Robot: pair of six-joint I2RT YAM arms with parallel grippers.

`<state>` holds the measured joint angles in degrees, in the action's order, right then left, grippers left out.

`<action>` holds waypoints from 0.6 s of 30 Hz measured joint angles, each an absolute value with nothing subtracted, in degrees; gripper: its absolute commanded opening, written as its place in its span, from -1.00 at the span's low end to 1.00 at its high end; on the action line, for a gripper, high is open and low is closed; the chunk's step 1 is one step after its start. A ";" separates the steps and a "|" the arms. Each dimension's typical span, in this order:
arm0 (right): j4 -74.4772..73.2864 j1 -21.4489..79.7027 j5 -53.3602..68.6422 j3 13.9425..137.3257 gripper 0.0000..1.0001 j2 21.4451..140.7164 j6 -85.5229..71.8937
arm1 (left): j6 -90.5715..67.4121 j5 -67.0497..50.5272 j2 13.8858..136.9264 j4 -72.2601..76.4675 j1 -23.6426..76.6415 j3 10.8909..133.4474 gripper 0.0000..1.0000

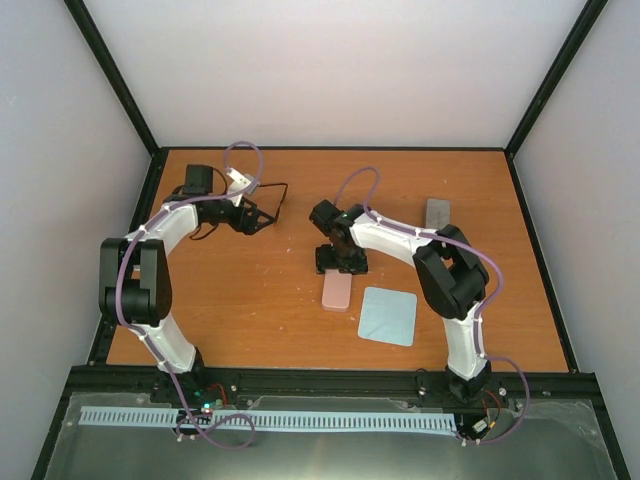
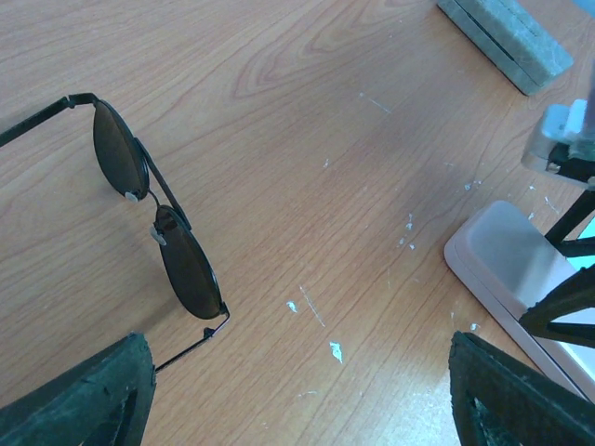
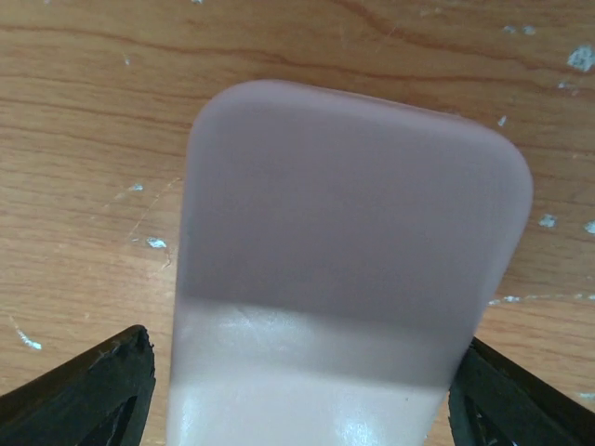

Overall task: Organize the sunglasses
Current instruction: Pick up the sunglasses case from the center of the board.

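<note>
The black wire sunglasses (image 2: 158, 223) lie open on the wooden table, lenses down, left of centre in the left wrist view. They show faintly by the left gripper in the top view (image 1: 272, 203). My left gripper (image 2: 302, 400) is open and empty, just in front of the glasses, its left finger close to one temple arm. My right gripper (image 3: 302, 400) is open, its jaws standing on either side of the end of the pink case (image 3: 353, 242), which lies flat and closed (image 1: 337, 292). The reddish-brown sunglasses are not in view.
A grey case (image 1: 437, 212) lies at the back right; it also shows in the left wrist view (image 2: 507, 37). A pale blue cloth (image 1: 388, 316) lies right of the pink case. The black frame rail (image 1: 330, 380) runs along the near edge.
</note>
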<state>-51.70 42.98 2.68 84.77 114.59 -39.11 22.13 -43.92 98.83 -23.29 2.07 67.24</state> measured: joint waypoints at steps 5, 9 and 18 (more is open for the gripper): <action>-52.49 42.98 2.61 85.49 0.57 116.33 -38.81 | 21.93 -43.99 98.72 -22.83 2.02 66.74 0.72; -52.75 42.98 2.57 85.54 0.39 116.42 -38.83 | 21.91 -43.99 98.72 -22.46 2.02 66.72 0.72; -53.15 42.85 2.52 85.73 -0.16 116.42 -38.44 | 21.91 -44.95 98.72 -22.28 2.02 66.65 0.72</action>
